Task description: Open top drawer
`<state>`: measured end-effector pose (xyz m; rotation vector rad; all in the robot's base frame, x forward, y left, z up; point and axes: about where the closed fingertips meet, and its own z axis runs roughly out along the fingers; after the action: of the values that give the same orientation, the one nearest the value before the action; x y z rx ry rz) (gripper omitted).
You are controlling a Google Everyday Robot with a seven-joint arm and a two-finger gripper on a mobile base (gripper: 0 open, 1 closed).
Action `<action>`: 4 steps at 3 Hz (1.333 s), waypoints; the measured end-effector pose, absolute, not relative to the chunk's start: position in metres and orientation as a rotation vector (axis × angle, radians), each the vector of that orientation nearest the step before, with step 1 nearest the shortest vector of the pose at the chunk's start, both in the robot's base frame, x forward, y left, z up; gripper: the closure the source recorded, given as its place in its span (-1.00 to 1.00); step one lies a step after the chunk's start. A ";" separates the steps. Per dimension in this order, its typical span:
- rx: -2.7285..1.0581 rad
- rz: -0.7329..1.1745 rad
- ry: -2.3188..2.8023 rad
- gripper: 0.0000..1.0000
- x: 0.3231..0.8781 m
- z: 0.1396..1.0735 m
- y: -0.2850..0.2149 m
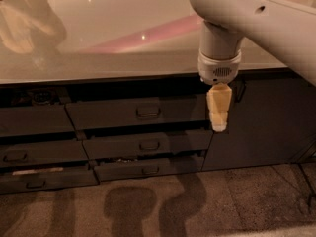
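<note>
The top drawer [113, 113] is the wide dark grey front just under the counter, with a small horizontal bar handle [148, 111] at its middle. A dark gap runs above its top edge. My gripper [218, 113] hangs pale and cream-coloured below the white wrist of my arm [256, 19]. It points down in front of the drawer's right end, well to the right of the handle. It holds nothing that I can see.
Two narrower drawer fronts [148, 145] [148, 169] sit stepped below the top one. More drawers [29, 154] stand at the left. A plain cabinet door [261, 122] with a vertical handle [240, 90] is right of the gripper. A glossy counter [108, 38] spans above, carpet floor [148, 206] below.
</note>
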<state>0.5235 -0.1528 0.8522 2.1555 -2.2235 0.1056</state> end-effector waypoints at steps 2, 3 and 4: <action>2.157 0.126 -2.274 -1.00 0.526 0.851 -0.156; 2.145 0.108 -2.405 -1.00 0.513 0.848 -0.175; 2.145 0.109 -2.405 -1.00 0.513 0.848 -0.175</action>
<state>0.5134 -0.1749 0.8483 2.1449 -2.4047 0.1086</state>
